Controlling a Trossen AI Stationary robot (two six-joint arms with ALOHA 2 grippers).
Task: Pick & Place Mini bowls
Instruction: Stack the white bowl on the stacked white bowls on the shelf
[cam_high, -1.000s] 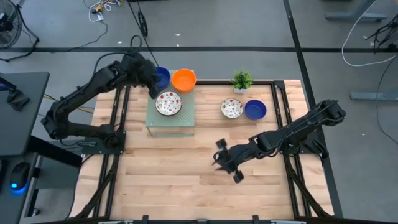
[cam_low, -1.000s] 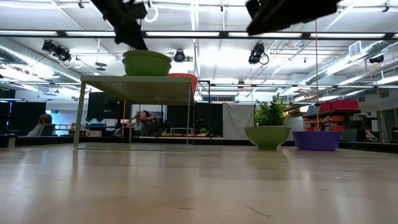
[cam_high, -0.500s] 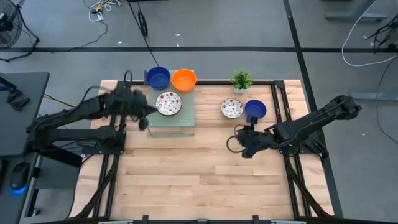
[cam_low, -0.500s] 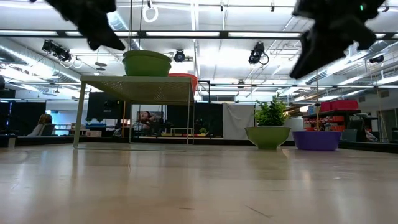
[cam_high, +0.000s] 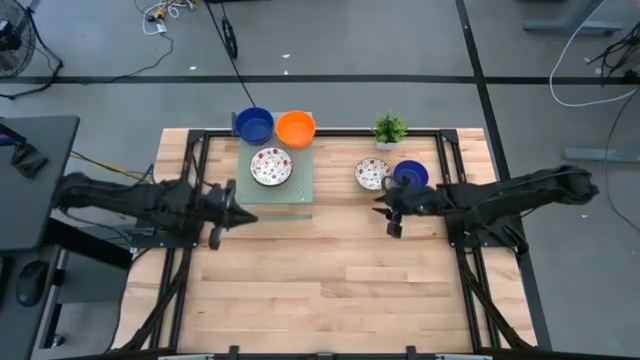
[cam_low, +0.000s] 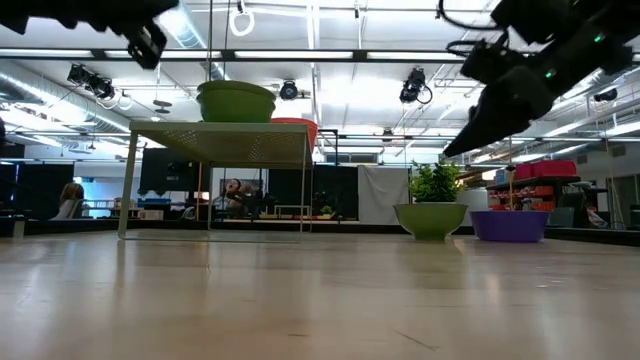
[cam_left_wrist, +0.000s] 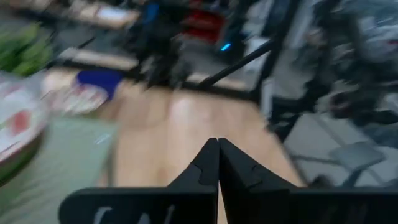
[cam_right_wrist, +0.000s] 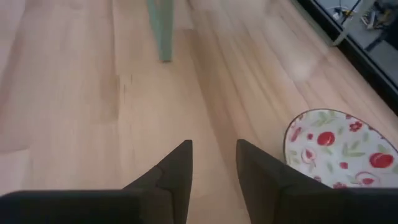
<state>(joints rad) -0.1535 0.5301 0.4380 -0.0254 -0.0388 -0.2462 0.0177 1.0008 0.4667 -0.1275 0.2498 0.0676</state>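
Right end effector (cam_high: 391, 212), fingers slightly parted and empty, hovers right of centre beside the floral mini bowl (cam_high: 372, 174) on the counter (cam_high: 330, 280) — a bowl probably light, rigid and slippery-glazed, best pinched across its rim — left end effector (cam_high: 224, 203) closed.

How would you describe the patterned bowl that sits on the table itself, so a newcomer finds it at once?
Start at the small potted plant at the table's far edge. Just in front of it two bowls sit side by side on the bare wood; take the white bowl with red flowers, not the blue bowl. A similar patterned bowl sits on the green stand.
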